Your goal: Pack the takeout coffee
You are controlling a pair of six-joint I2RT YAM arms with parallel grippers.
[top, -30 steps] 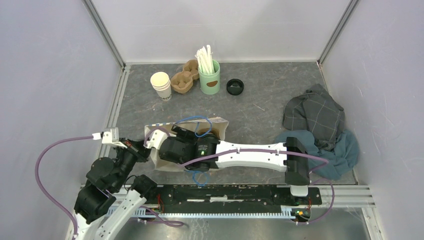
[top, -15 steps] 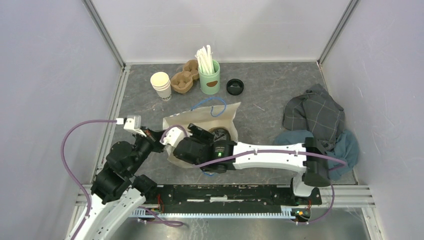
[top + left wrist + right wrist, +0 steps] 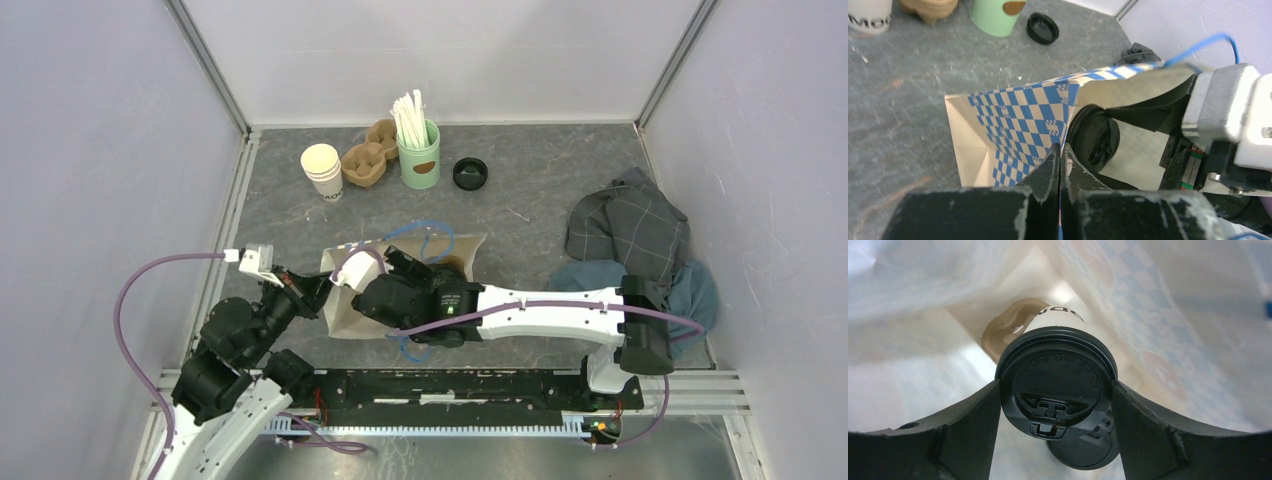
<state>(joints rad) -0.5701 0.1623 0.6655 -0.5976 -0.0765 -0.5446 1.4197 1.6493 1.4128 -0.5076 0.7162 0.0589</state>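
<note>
Coffee [image 3: 1055, 382] is inside the bag [image 3: 1148, 315], held by the right gripper [image 3: 1054, 390]. In the right wrist view both fingers [image 3: 968, 425] press against opposite sides of the black lid. The jaws stand wide, closed on the lid's full width. Beyond the lid, part of the white cup wall with dark print is visible. Whether the cup base touches the bag wall cannot be told.

The bag [image 3: 345, 315] stands upright on the table [image 3: 530, 220], near the arm bases and left of centre. Its mouth faces up. Its outer face carries a blue check print and its inner face is plain. Blue cord handles [image 3: 425, 235] loop out at the mouth. The right gripper [image 3: 400, 275] reaches into the mouth from the right.

The left gripper [image 3: 1060, 155] is fully closed on an edge of the bag wall. In the left wrist view the paper passes between the fingertips, just beside the coffee lid [image 3: 1093, 145].

Along the far edge of the table, well apart from the bag, stand, from left to right:
- stacked cups [image 3: 322, 170]
- a cardboard carrier [image 3: 368, 158]
- a green holder [image 3: 418, 160] with white sticks
- a loose lid [image 3: 469, 173]

Cloths [image 3: 630, 235] lie bunched at the right side.
</note>
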